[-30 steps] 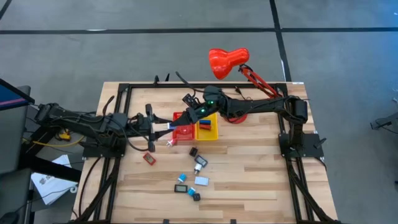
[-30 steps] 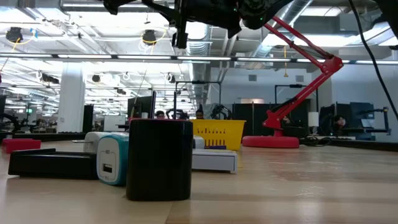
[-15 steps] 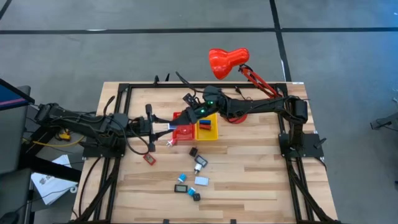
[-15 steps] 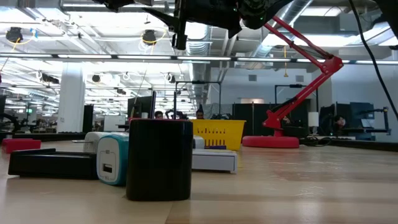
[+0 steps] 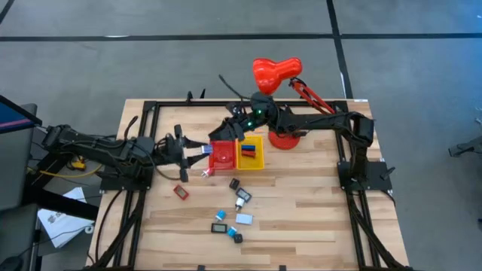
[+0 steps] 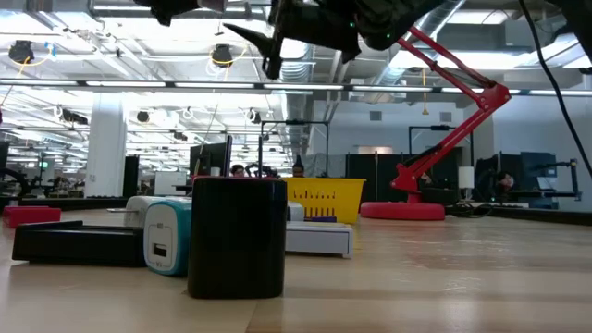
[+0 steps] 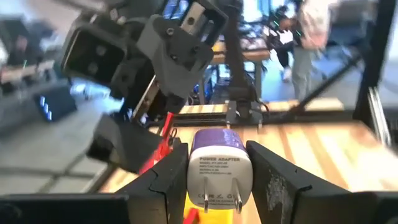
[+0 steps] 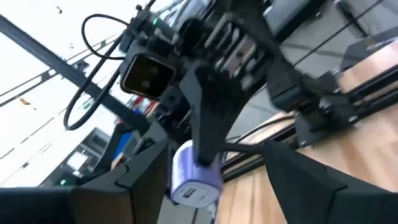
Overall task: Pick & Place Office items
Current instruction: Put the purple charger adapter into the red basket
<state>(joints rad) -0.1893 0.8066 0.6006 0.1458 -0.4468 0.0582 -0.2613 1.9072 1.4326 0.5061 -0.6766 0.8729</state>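
My left gripper point(image 5: 197, 150) reaches level from the table's left and is shut on a white and purple power adapter point(image 7: 219, 171), held in the air beside the red bin point(image 5: 222, 156). My right gripper point(image 5: 223, 134) hangs open just beyond the adapter, above the red bin's far side. In its wrist view its fingers point(image 8: 144, 177) stand wide on either side of the adapter point(image 8: 196, 177) without touching it. Several small office items point(image 5: 234, 211) lie on the wood nearer the front edge, and a red one point(image 5: 181, 192) lies to their left. My left gripper pinches the adapter's body by its two opposite sides point(image 7: 194, 177) between its two fingers point(image 7: 166, 183). The fingers come level from the table's left. The two prongs point(image 7: 217, 200) face back toward the wrist. The adapter is lifted clear of the table and the bins.
A yellow bin point(image 5: 251, 153) holding a blue and a red piece stands against the red bin's right side. The red desk lamp point(image 5: 275, 75) rises at the far edge, its base point(image 5: 285, 140) just right of the bins. A black frame point(image 5: 151, 105) rims the table.
My right gripper has opened, rolled, and drawn back from the adapter toward the table's far edge. My left gripper has kept still, shut on the adapter, which stays in the air beside the red bin.
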